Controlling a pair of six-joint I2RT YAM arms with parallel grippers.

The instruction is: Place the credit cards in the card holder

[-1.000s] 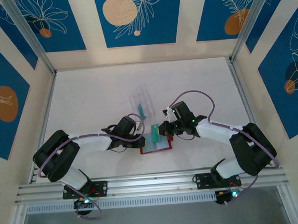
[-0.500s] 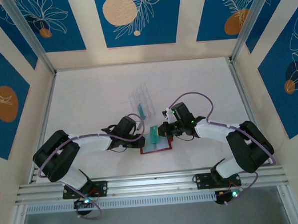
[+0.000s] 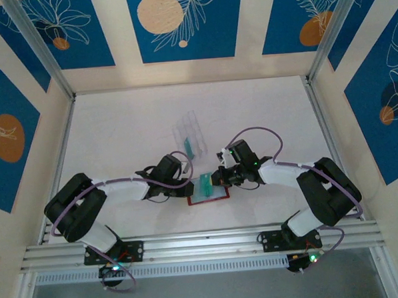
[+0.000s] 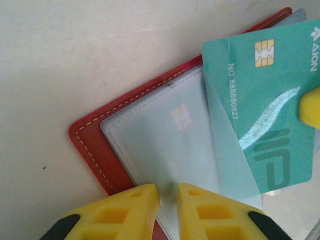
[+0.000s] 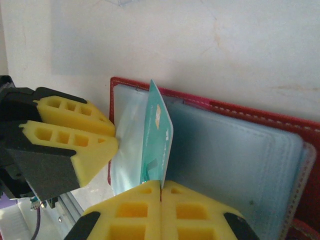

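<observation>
The right gripper point(image 5: 161, 192) has its jaws pressed fully together on the bottom edge of a teal card point(image 5: 156, 132). The card stands on edge, tilted, over the open red wallet point(image 5: 260, 116). The left gripper point(image 4: 167, 197) has its jaws almost closed, with only a slit between them, over the near edge of the wallet's clear pocket point(image 4: 150, 130).

In the left wrist view the card's chip side faces up. A lifted clear flap overlaps the card's lower left corner, and the rest of the card lies outside the pocket, toward the wallet's right half. The two grippers face each other across the wallet's left page, close together with little room between their fingertips.

The wallet lies flat and open on the white table point(image 4: 75, 50), with bare surface beyond its stitched red border. In the top view a clear case point(image 3: 189, 133) lies farther back, apart from the wallet, with a second card point(image 3: 189, 151) at its near end.
</observation>
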